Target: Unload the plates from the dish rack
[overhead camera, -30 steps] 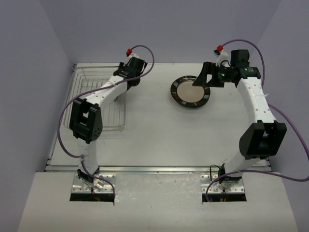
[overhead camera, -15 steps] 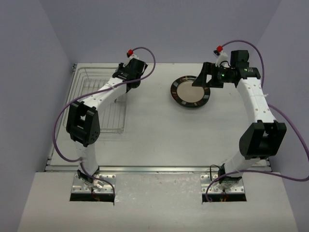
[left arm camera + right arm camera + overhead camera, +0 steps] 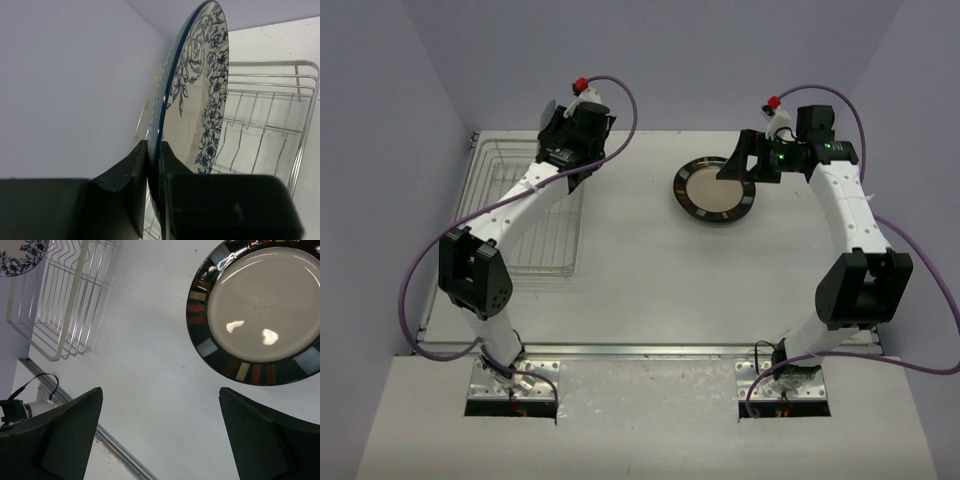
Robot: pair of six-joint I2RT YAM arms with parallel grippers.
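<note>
The left gripper (image 3: 152,150) is pinching the rim of the floral plate (image 3: 200,100), its jaws drawn almost together with only the thickness of the china between them. The plate, white with a dark blue flower border, is standing on edge in that grip, its face turned toward the dish rack (image 3: 270,63), whose bare wires are showing just beyond it. From above, the gripper is hanging over the far end of the rack, close to the back wall. Whether the plate's lower edge is already clear of the wires is hard to tell, since the arm is hiding it.

The right gripper (image 3: 160,395) is standing fully spread and holding nothing. It is hovering near the banded plate (image 3: 260,310), a cream dish with a dark rim of coloured blocks, which is lying flat on the table (image 3: 650,270), well apart from the rack.

What the next move is turning on, as I judge it, is the plate's attitude and the way out. It is upright and edge-on to the left gripper, while the open table lies to the robot's right of the rack, toward the banded plate (which is much nearer the right arm than the left). So the left arm will probably be carrying the plate rightward over the rack's low side and rolling it from upright to flat before letting go. A grip this close to the rim is leaving the plate's weight hanging off one edge, so a quick swing could make it swivel between the fingers.
</note>
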